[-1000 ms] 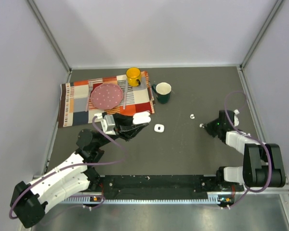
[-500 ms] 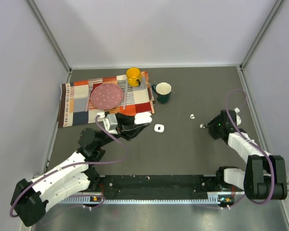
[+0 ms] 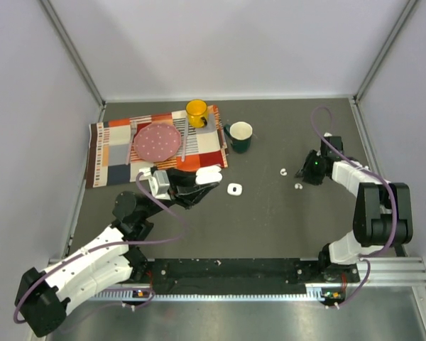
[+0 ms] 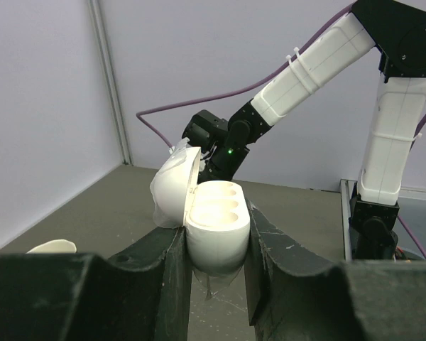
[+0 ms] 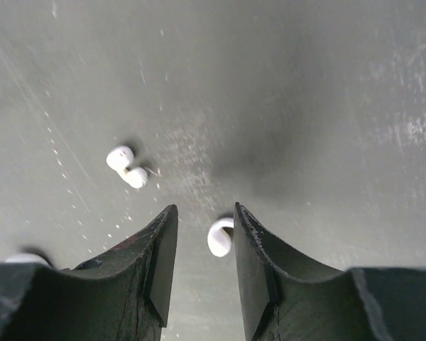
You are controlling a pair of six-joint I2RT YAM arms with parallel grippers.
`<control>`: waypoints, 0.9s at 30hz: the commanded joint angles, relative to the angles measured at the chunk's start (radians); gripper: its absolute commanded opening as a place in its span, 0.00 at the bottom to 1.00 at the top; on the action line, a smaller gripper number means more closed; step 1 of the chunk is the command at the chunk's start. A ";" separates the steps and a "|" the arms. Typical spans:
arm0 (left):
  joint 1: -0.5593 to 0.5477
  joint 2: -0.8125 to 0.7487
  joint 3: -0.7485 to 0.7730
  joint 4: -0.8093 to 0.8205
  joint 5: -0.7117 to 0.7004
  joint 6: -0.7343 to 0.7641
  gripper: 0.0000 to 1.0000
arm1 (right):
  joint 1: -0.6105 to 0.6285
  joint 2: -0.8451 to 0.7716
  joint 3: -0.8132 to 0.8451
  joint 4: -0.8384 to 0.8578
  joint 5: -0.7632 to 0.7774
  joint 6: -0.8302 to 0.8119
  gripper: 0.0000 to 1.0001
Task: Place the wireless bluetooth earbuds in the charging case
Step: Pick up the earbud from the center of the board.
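The white charging case (image 4: 216, 222) sits pinched between my left gripper's (image 4: 214, 245) fingers, its lid (image 4: 172, 186) hinged open and the moulded sockets showing. In the top view that gripper (image 3: 199, 179) holds the case (image 3: 209, 174) above the cloth's near corner. Two small white earbuds (image 3: 284, 171) (image 3: 297, 186) lie on the dark table just left of my right gripper (image 3: 309, 173). In the right wrist view, one earbud (image 5: 219, 238) lies on the table between the open jaws of my right gripper (image 5: 204, 210), close to the right finger. The other earbud (image 5: 126, 166) lies farther ahead to the left.
A small white square thing (image 3: 233, 189) lies between the case and the earbuds. At the back left a checked cloth (image 3: 110, 153) carries a pink plate (image 3: 157, 141) and a yellow mug (image 3: 197, 112). A dark green mug (image 3: 241, 136) stands beside the cloth.
My right arm has swung toward the back of the table and its jaws have parted. The left gripper keeps its hold on the case and has barely moved. The earbuds lie where they were.
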 commanded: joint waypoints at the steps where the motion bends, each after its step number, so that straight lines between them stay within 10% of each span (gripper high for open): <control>1: 0.003 -0.026 -0.004 0.028 -0.008 -0.005 0.00 | -0.009 -0.012 0.016 -0.076 -0.021 -0.094 0.36; 27: 0.003 -0.023 -0.009 0.023 -0.006 -0.008 0.00 | -0.009 0.016 -0.053 -0.056 -0.071 -0.084 0.24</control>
